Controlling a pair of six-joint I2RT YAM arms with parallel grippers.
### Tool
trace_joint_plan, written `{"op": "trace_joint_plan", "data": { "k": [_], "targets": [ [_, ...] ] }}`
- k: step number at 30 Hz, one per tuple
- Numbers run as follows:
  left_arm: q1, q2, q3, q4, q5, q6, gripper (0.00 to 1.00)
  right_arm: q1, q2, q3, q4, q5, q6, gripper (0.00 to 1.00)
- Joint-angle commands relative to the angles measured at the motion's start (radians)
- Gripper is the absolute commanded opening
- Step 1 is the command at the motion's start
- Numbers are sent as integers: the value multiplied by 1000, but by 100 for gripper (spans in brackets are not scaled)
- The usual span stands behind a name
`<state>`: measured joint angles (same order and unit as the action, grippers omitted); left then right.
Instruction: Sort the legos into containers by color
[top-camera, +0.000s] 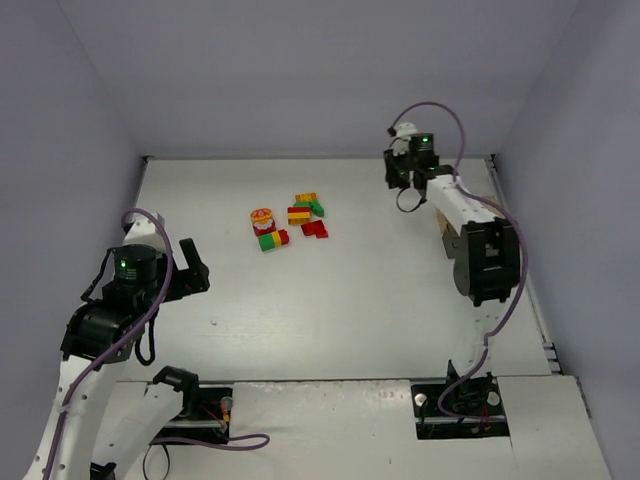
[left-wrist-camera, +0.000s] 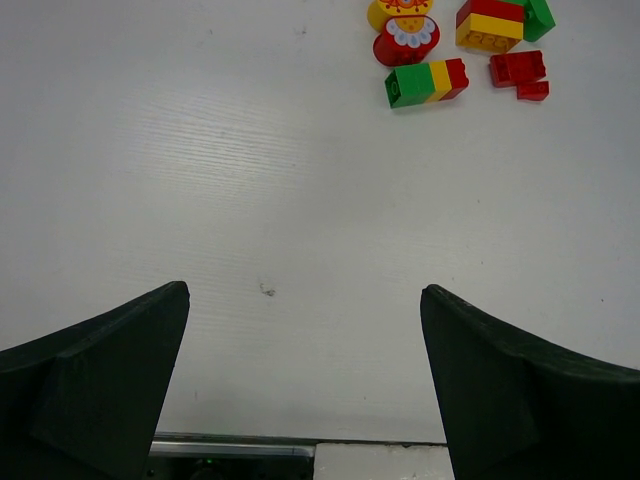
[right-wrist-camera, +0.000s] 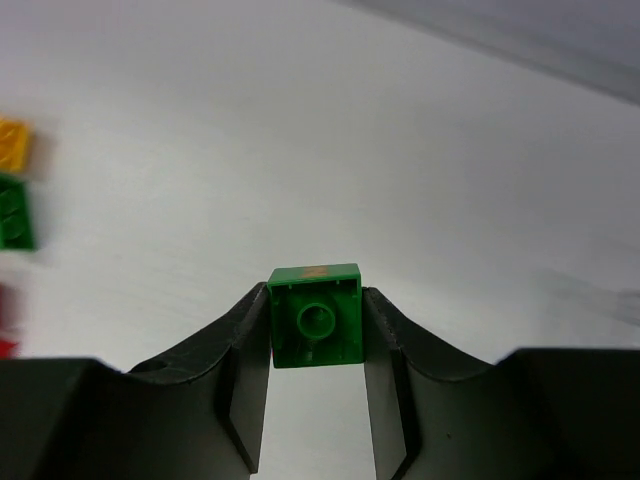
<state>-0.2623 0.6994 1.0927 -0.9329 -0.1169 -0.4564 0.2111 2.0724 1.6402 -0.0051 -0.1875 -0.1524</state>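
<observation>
The right pincer (right-wrist-camera: 316, 302) gripped one small green plastic brick (right-wrist-camera: 316, 325), while the other red, yellow and green plastic bricks (top-camera: 298, 214) lay unsorted.

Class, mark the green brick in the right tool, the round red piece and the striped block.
green brick (right-wrist-camera: 316, 316), right wrist view, hollow underside.
round red piece (left-wrist-camera: 406, 42), left wrist view, red body.
striped block (left-wrist-camera: 428, 82), left wrist view, green-yellow seam.

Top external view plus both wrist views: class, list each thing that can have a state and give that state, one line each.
Left pincer, open, empty.
Right pincer, shut on the green brick.
Green brick, gripped, hollow underside facing the wrist camera.
Green-yellow-red stack, joined, lying on its side, ungripped.
Red-yellow stack, joined, ungripped.
Round red-yellow piece, loose, ungripped.
</observation>
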Motion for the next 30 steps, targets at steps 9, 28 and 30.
{"op": "trace_joint_plan", "data": {
  "k": [9, 28, 30],
  "targets": [
    [-5, 35, -14, 115, 42, -16, 92, -309, -133, -39, 80, -27, 5, 0],
    [-5, 100, -11, 135, 74, -18, 92, -374, 71, 78, 80, -104, 28, 33],
    [-5, 100, -11, 137, 74, -18, 92, -374, 65, 86, 80, -109, 28, 37]
  ]
}}
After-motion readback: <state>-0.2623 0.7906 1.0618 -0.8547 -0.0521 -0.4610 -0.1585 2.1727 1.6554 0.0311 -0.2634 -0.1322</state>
